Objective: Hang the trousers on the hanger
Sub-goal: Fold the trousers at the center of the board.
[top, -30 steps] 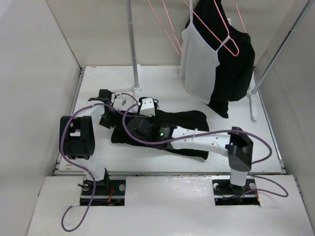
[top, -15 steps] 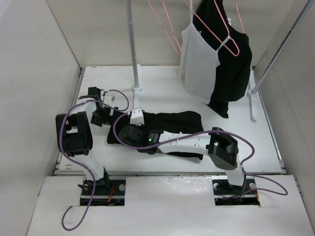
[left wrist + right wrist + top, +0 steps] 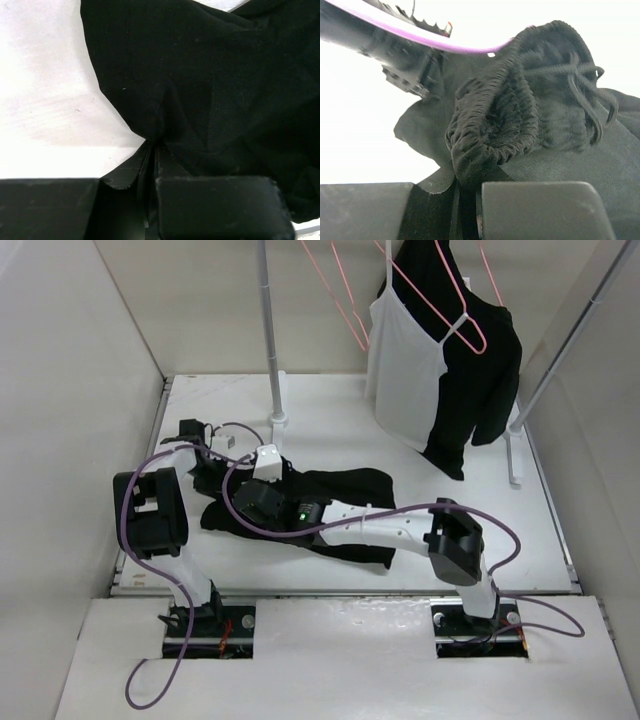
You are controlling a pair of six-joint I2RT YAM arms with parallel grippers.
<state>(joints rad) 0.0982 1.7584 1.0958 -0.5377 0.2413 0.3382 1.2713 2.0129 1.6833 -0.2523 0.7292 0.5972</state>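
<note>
Long black soft-fabric trousers (image 3: pixel 350 485) dragged left since prior frame; judged limp, light; L gripper (image 3: pixel 153 147) now pinches fold; R gripper (image 3: pixel 466 180) clamps waistband (image 3: pixel 495 125), best hold pt.

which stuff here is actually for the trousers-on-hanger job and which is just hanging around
For the job:
- trousers, lying on the table
- left gripper and right gripper, both shut on the fabric
- empty pink hanger, up on the rack

Just there:
- white camisole
- black top
- second pink hanger, among those clothes
- rack pole
</note>
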